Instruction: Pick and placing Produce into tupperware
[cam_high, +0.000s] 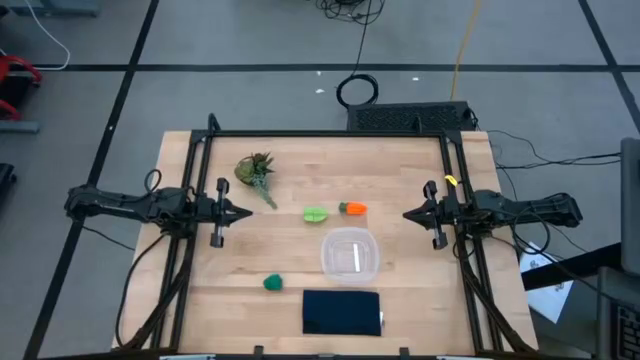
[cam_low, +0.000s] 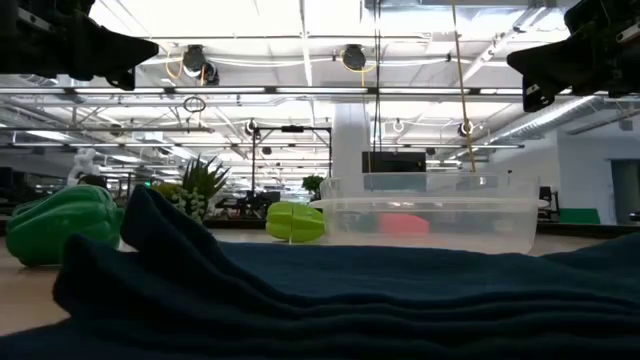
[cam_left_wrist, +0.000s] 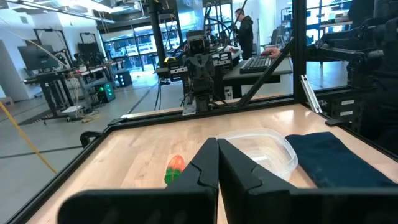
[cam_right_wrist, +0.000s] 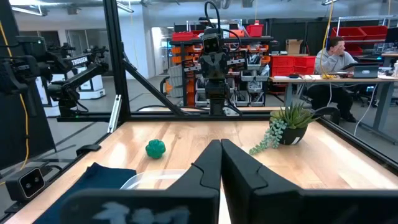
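Layout looks like a start condition: tupperware (cam_high: 350, 254) sits empty near the middle of the counter (cam_high: 400, 170), produce scattered around it so each piece needs its own pick. Lime-green piece (cam_high: 315, 214) and carrot (cam_high: 352, 208) lie just beyond the container; dark green lump (cam_high: 273, 284) sits apart, beside the navy cloth (cam_high: 341, 312). Left hand (cam_high: 245, 212) and right hand (cam_high: 409, 213) are parked at opposite counter edges, fingers closed together, holding and touching nothing.
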